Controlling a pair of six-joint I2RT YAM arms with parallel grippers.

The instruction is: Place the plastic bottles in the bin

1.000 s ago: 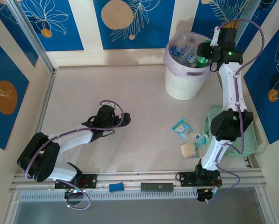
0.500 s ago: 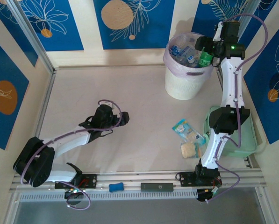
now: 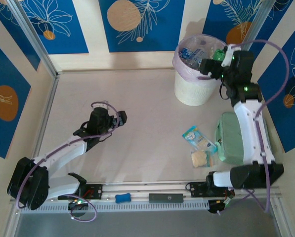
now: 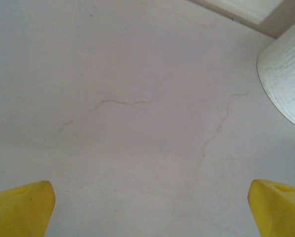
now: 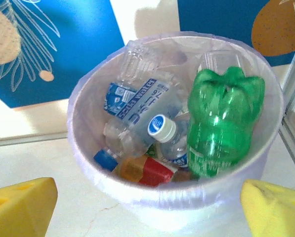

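Evidently the right gripper (image 3: 210, 67) hovered at the right-hand rim of the bin (image 3: 191, 91), its jaws spread wide and empty. In the right wrist view the right gripper (image 5: 147, 217) showed its two yellow pads (image 5: 20, 207) at the bottom corners, far apart, with nothing between them but the bin (image 5: 88, 163) below.

Inside the bin lay the plastic bottles. A green bottle (image 5: 224, 123) stood tilted against the right side of the liner, base up. Just left of it lay a clear bottle with a blue label (image 5: 142, 108), and a blue-and-white cap (image 5: 161, 126) lay just left of the green bottle. Something red and orange (image 5: 147, 170) sat at the bottom near the front wall; what it was I could not tell. From above, the green bottle (image 3: 217, 54) showed at the bin's right edge.

The left gripper (image 3: 106, 110) hung well left of the bin, over bare table (image 3: 137, 98). Its jaws were also released, the yellow fingertips (image 4: 21, 207) wide apart and holding nothing, with the bin's white wall (image 4: 288, 79) at the right.

Nearer than the bin lay a snack packet (image 3: 196, 138), a tan square piece (image 3: 199, 159) just nearer than it, and a mint-green case (image 3: 231, 140) beside both.
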